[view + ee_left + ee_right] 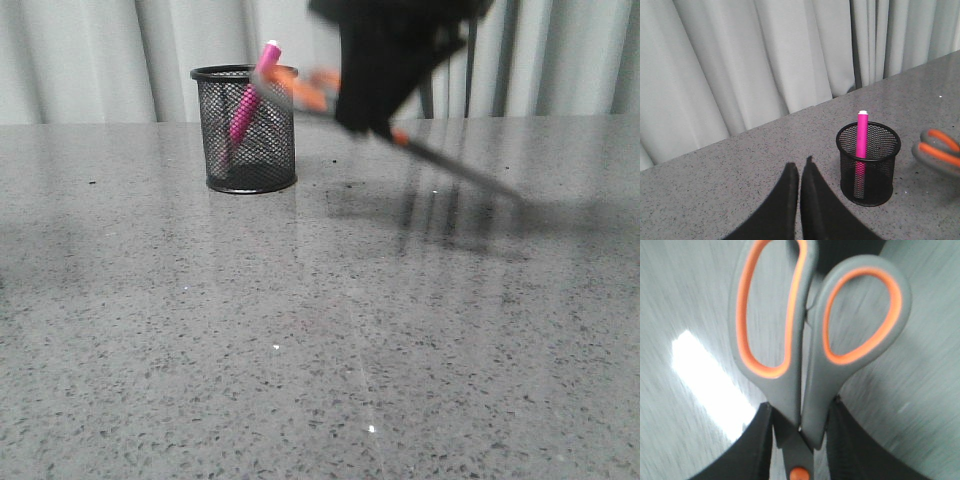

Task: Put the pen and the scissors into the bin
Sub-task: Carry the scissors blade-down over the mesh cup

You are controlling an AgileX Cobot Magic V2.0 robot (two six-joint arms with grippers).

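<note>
Speckled grey table [300, 350] fills the near foreground of the front view, bare on this side. Further back stands the bin [245, 128], upright, curtain [740, 60] behind it. Pen [250, 95] is inside the bin, leaning against the rim with its white tip up and clear of the top edge; left wrist view confirms it standing in the mesh cup.

Right gripper [375, 115] hangs above the table just to the right of the bin, motion-blurred. It is clamped on the scissors [440, 160]: right wrist view shows both fingers pressed against the shank just below the handles, orange pivot dot between them. Scissors are held off the table, tilted, handles toward the bin and close to its rim, blades slanting down and away to the right. Blades closed.

Left gripper [800, 172] is high over the table near the bin, fingers together, nothing between them. Scissor handles show at that view's edge.
</note>
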